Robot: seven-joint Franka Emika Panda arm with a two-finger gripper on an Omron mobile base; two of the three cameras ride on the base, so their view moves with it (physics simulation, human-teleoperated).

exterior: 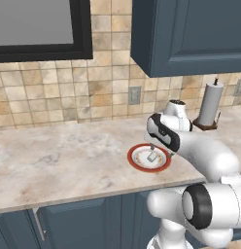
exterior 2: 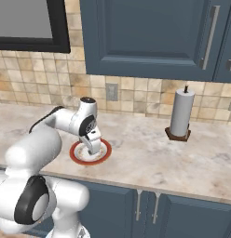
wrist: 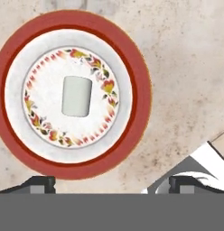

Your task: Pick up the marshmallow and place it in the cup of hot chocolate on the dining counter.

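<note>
Over plate (wrist: pixel 141 90) – marshmallow (wrist: pixel 77 96) centred, end effector (wrist: pixel 111 182) spread

Place: a rendered home kitchen
Walls: tan tiled backsplash (exterior: pixel 59 87); dark blue cabinets (exterior 2: pixel 150 37)
Bench: beige marbled stone bench (exterior 2: pixel 150 153); paper towel roll (exterior 2: pixel 180 113); red-rimmed plate (exterior: pixel 135 163)

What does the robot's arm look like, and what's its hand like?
The arm is glossy white, made of fat rounded tube sections joined by dark black rings. Its gripper is a white block with a black panel, ending in two small dark fingertips. No cables are visible.
</note>
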